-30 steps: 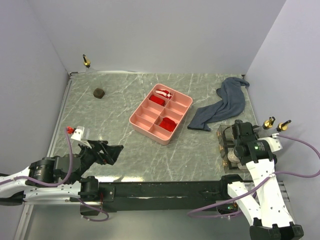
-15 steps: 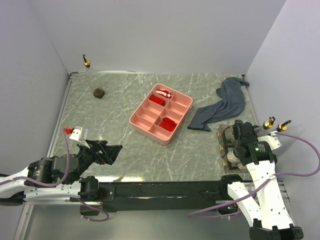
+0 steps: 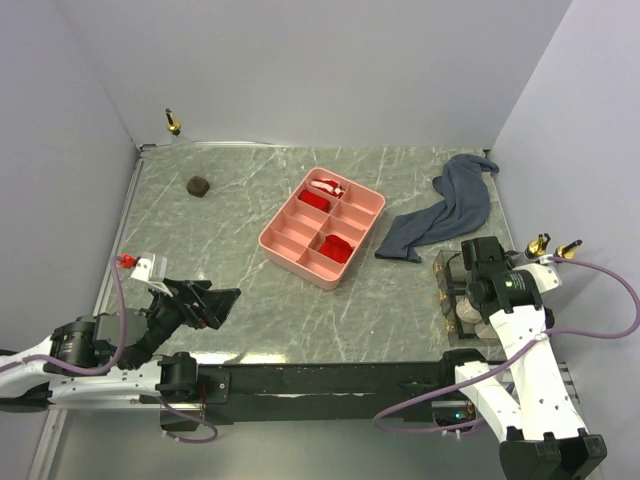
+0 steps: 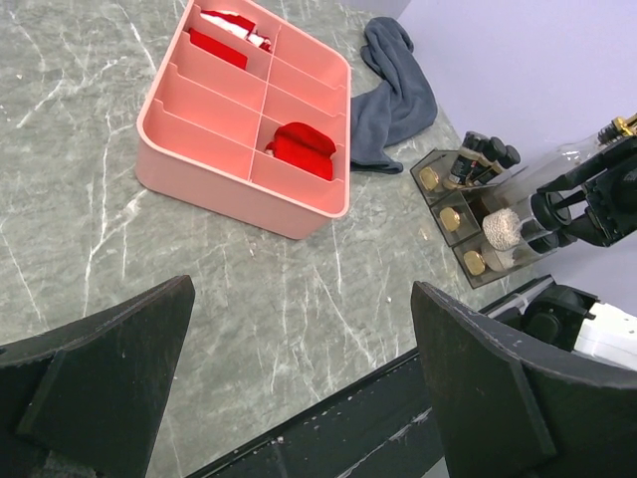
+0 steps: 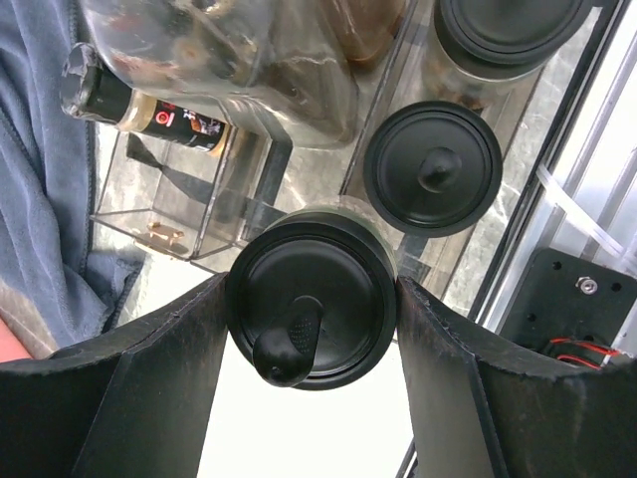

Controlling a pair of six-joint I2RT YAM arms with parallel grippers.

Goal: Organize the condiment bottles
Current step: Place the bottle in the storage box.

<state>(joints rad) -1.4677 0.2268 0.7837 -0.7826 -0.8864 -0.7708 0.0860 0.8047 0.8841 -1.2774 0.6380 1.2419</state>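
Where the right gripper (image 5: 311, 299) hangs over the clear rack (image 5: 239, 214), we see its two fingers (image 5: 139, 398) pressed against opposite sides of a black-capped bottle (image 5: 311, 329), clenched on it from above. The round cap, with a small raised nub, faces the wrist camera. Just past the held bottle, away from the fingers, a knobbed black lid (image 5: 433, 169) sits in a rack compartment, and another black cap (image 5: 508, 30) shows beyond it at the picture's edge. A labelled bottle (image 5: 139, 105) lies across the view on the other side of the rack; we cannot tell whether it stands or leans. The blue-grey cloth (image 5: 40, 199) is beside it.

The left gripper (image 4: 304, 294) is spread wide with nothing between its fingers, above the bare marble table (image 4: 100, 249). Ahead of it lies the pink tray (image 4: 229, 184), with red things (image 4: 299, 149) in three compartments.

From above, a squat dark jar (image 3: 199, 185) sits well ahead of the left gripper, and a gold-spouted bottle (image 3: 173, 122) stands further on, by the wall. Two gold spouts (image 3: 538, 243) show just beside the right wrist.
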